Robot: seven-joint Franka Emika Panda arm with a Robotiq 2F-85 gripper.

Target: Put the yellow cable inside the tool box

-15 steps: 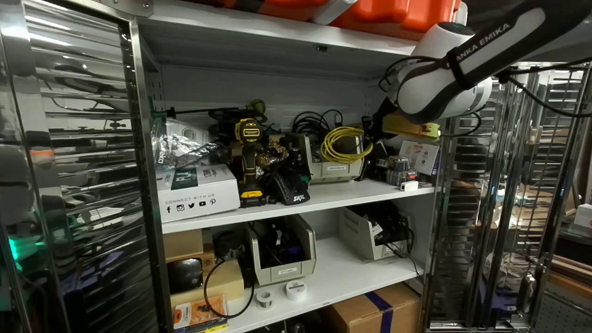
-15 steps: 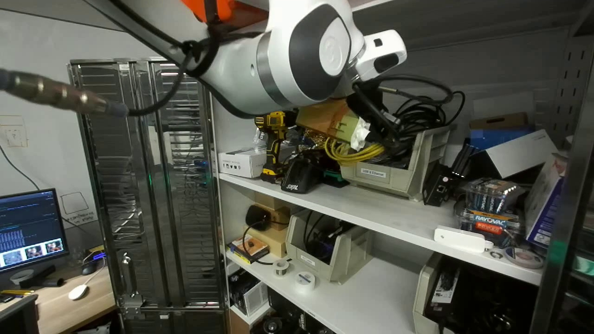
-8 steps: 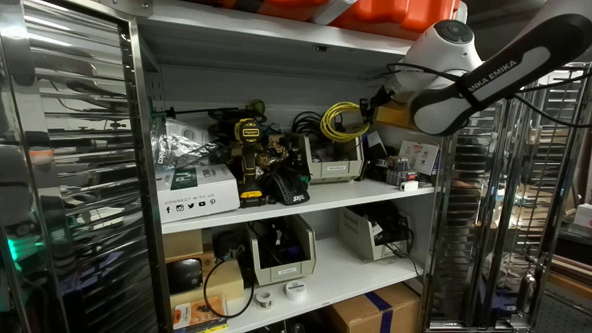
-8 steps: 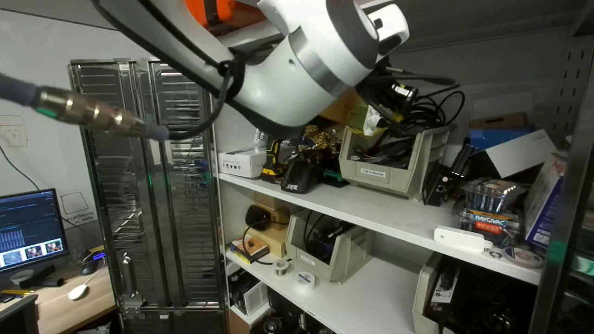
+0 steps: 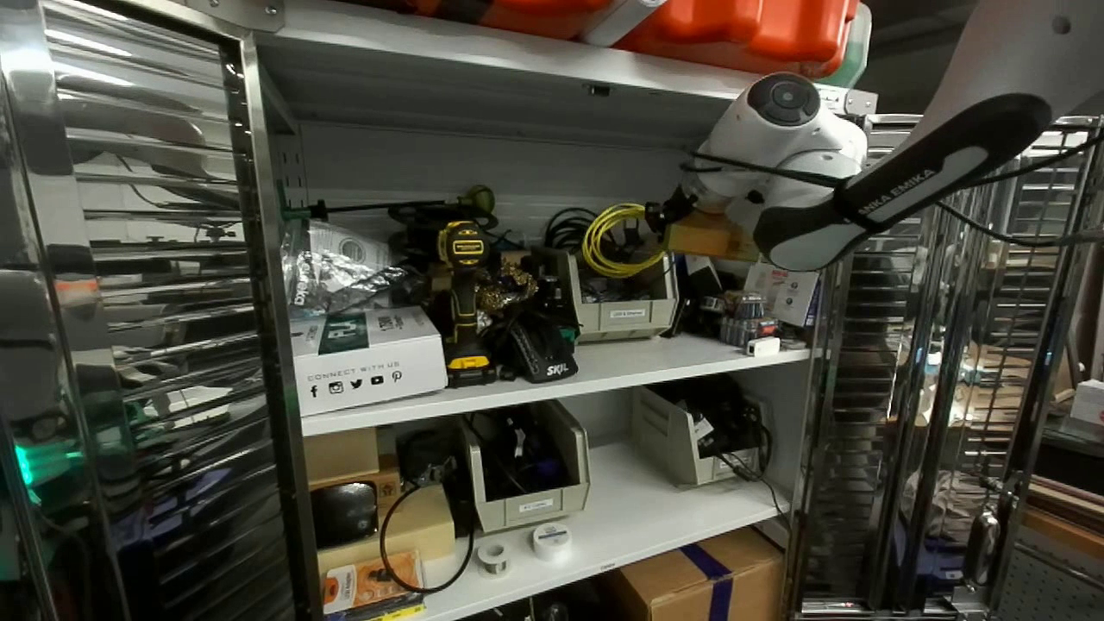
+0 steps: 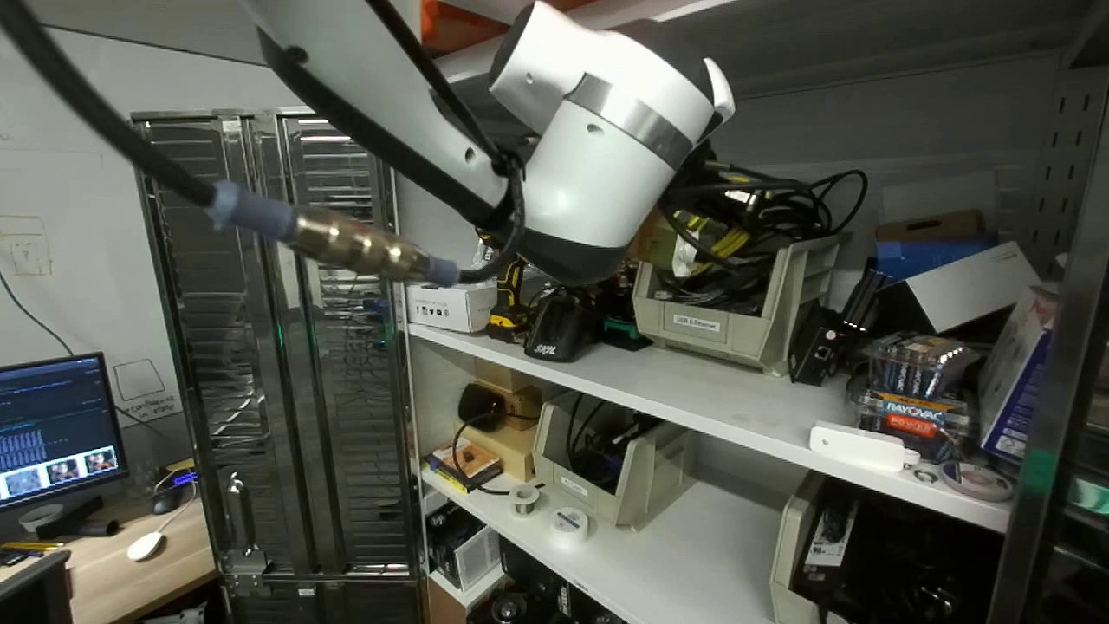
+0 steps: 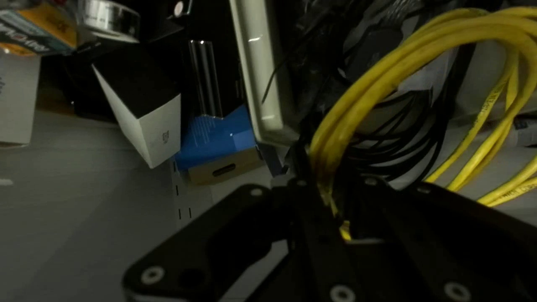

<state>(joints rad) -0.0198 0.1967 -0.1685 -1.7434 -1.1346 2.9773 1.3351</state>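
The gripper (image 7: 333,184) pinches the cable (image 5: 590,248); its jaws bear on the strands from both sides. In an exterior view, the grip point lies at 2 o'clock on the coil, and the arm (image 5: 806,155) enters from 2 o'clock. The coil hangs from the gripper over the mouth of the box (image 5: 604,317). In this view, its lowest strands show above the edge of the front wall. Contact between the cable and the cords (image 5: 562,226) in the box cannot be determined.

In the wrist view, the coil spreads from the gripper toward 2 o'clock. A wall of the box lies at 11 o'clock and a blue item (image 7: 220,136) at 10 o'clock.

The box stands upright on the upper shelf (image 5: 690,352). Its label (image 6: 696,322) reads "USB & Ethernet". In an exterior view, positions relative to the box are: drill (image 5: 466,250), 9 o'clock; SKIL unit (image 5: 539,349), 8 o'clock, near; batteries (image 5: 746,329), between 3 and 4 o'clock. The carton (image 5: 371,366) sits just beside the drill, at its 8 o'clock. On the lower shelf (image 5: 617,479), one bin (image 5: 561,502) stands at 7 o'clock from the box and another bin (image 5: 664,429) at 5 o'clock.
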